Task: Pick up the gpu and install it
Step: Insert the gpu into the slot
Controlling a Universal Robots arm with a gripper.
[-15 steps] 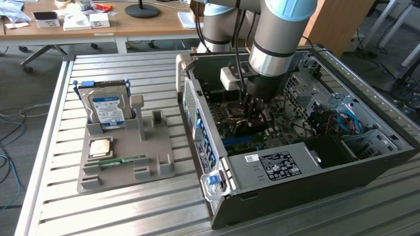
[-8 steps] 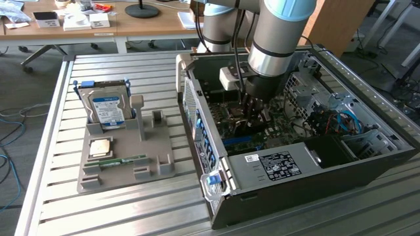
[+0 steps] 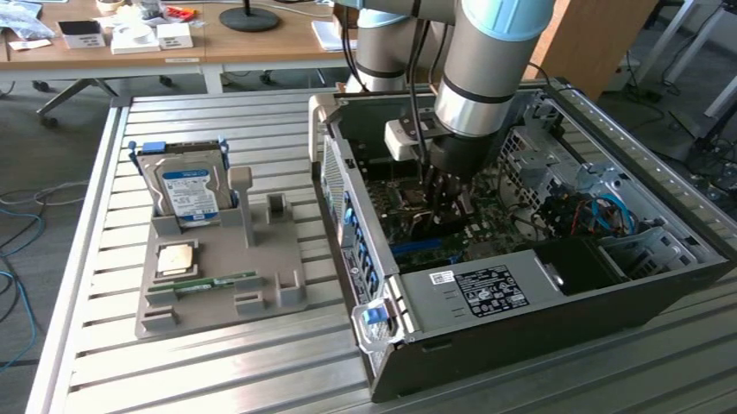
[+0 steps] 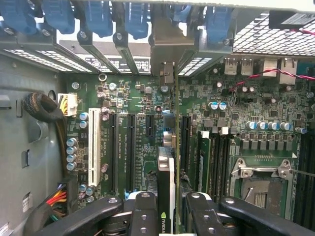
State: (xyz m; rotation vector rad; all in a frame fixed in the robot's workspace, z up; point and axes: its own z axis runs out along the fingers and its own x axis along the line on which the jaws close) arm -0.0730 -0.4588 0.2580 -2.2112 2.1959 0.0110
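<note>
as the arm [image 3: 489, 78] reaches down into the open computer case [image 3: 645, 285] on the slatted metal bench [image 3: 230, 362], we see the pincer [image 3: 444, 203] low among the boards and cables inside. in the wrist view its two black fingers [image 4: 145, 211] are clamped on the gpu [image 4: 166, 172], one on each side of the card, which stands on edge between them with a small green logo at its near end. the card hangs close over the green motherboard [image 4: 138, 98], lined up lengthwise with the black expansion slots [image 4: 131, 147]. at its far end a silvery metal plate [image 4: 165, 49] stands in the row of perforated slot covers [image 4: 74, 55] along the case's back wall. we cannot tell whether the card's lower edge touches a slot. a long white slot [image 4: 93, 147] lies well off to one side of the card. the bare cpu socket [image 4: 258, 184] sits on the other side, beyond the memory slots [image 4: 216, 157]. blue clips [image 4: 98, 14] line the back edge of the case. a grey tray [image 3: 276, 259] rests on the bench to the exterior view's left of the case, well apart from the pincer. a hard drive [image 3: 190, 190] with a blue and white label stands upright at the tray's far end. a square processor chip [image 3: 179, 257] and a narrow green ram stick [image 3: 219, 282] lie flat nearer the front.
</note>
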